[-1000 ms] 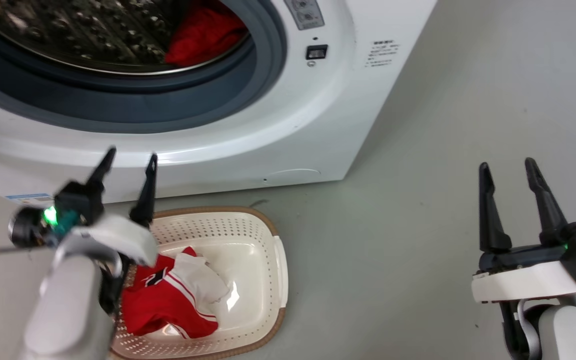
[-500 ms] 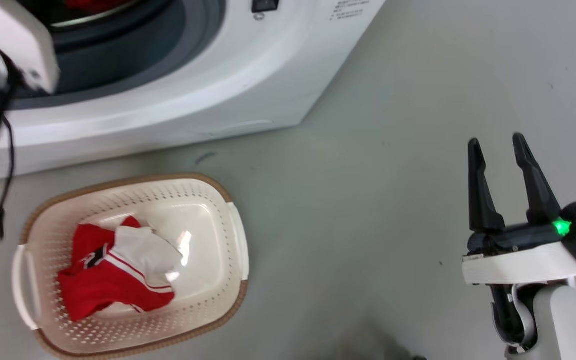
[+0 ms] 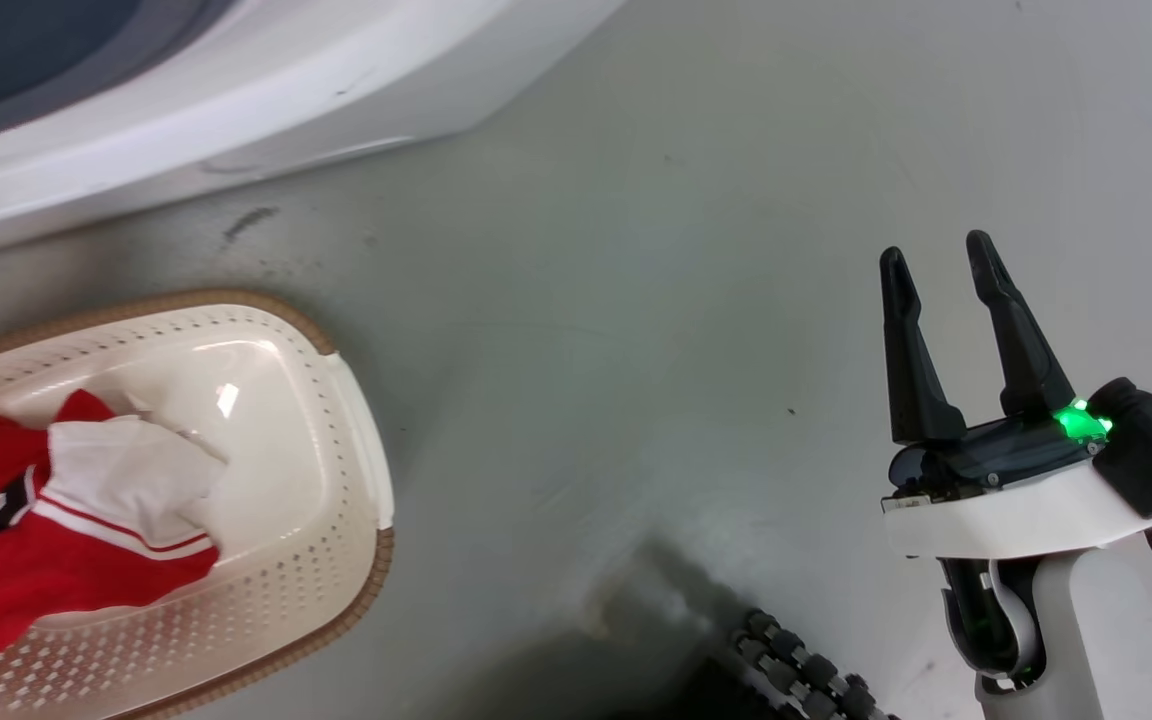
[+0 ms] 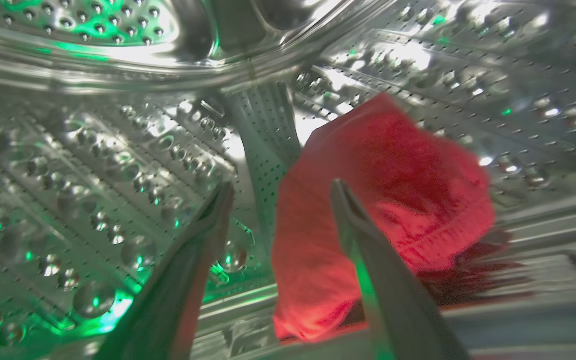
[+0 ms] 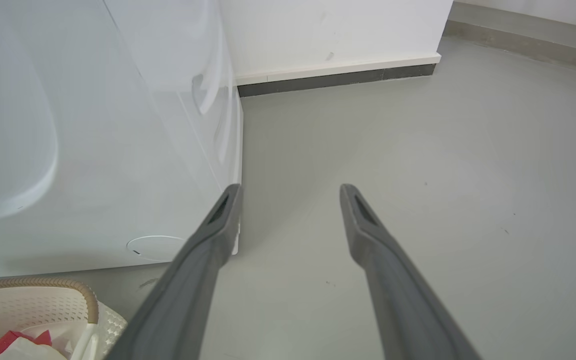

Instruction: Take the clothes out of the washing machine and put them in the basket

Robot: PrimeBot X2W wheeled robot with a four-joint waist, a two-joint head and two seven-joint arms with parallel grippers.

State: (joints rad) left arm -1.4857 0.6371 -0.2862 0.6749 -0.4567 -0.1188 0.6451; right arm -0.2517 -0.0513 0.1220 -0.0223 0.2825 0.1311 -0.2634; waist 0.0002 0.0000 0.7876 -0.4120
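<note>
While the left claw [image 4: 282,190] is reaching inside the perforated steel drum [image 4: 93,165] of the big white front-loading washing machine [image 3: 236,90], its two fingers are spread wide with nothing pinched between them. The plain bright red garment [image 4: 393,190] sits bunched up on the drum wall. Most of it is off to the right of the gap, with the claw's right finger crossing in front of it (can't tell if it's actually touching the fabric, the wrist view is pretty blurry). A perforated steel paddle rib [image 4: 263,130] runs down the drum just left of the garment, right in line with the gap between the fingers.

Out on the floor, the cream oval plastic basket with the brown woven-look rim [image 3: 306,560] sits just in front of the machine. The red and white striped garment [image 3: 66,520] is lying crumpled in its left half.

The right claw [image 3: 936,250] hangs over the bare grey floor [image 3: 636,300], well off to the right of the basket. It's open about as wide and holding nothing, with a green light [image 3: 1076,420] glowing at its base. There's a dark scuff mark [image 3: 248,222] on the floor between machine and basket, and a black ribbed hose-like thing [image 3: 796,670] pokes in at the bottom edge.
</note>
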